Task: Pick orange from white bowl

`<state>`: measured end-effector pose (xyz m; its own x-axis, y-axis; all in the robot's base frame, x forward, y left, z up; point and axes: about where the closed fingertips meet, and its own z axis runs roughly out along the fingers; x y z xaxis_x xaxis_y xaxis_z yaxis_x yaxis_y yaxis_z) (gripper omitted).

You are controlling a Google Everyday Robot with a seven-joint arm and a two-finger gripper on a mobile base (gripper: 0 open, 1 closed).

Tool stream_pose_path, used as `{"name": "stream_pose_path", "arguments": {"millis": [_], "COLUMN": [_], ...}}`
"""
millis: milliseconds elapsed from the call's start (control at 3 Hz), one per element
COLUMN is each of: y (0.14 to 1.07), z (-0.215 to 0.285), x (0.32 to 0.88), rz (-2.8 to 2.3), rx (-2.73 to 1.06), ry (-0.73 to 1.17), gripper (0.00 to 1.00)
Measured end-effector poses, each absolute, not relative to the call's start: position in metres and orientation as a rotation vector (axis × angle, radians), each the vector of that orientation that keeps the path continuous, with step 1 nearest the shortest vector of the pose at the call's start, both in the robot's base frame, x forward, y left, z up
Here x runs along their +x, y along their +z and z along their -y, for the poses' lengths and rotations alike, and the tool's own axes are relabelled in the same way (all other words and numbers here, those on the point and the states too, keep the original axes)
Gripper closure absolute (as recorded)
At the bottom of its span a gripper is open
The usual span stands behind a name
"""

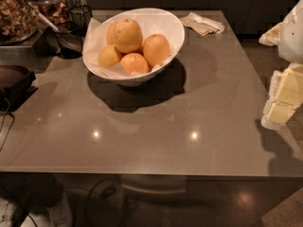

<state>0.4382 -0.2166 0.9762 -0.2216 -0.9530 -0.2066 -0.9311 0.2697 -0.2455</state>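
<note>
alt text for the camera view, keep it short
A white bowl holding five round fruits, the big pale orange on top, sits at the back of a grey-brown table. The robot's gripper hangs at the right edge, well apart from the bowl. A crumpled napkin lies to the bowl's right.

Orange, top of the pile: pale yellow-orange, dimpled skin w/ a small dark stem dot. White bowl: glossy white, lined w/ white paper. Front fruit is deeper orange, and the left fruit is yellowish. Table is grey-brown and glossy, w/ a few bright light spots and the bowl's dark shadow. Napkin behind the bowl is beige-white. Gripper, at the right edge of the frame beside the table, is cream-yellow (arm part above it looks white). Far left: black object and a jar w/ brown contents.
</note>
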Motion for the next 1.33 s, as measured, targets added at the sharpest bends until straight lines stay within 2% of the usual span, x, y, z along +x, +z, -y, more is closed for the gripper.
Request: {"name": "stream_pose_path", "arguments": {"millis": [1333], "y": [0.979], "z": [0.178], "x": [0.481], "rz": [-2.172], "rx": [-1.844], "ry": [-0.113], "gripper": [0.0]}}
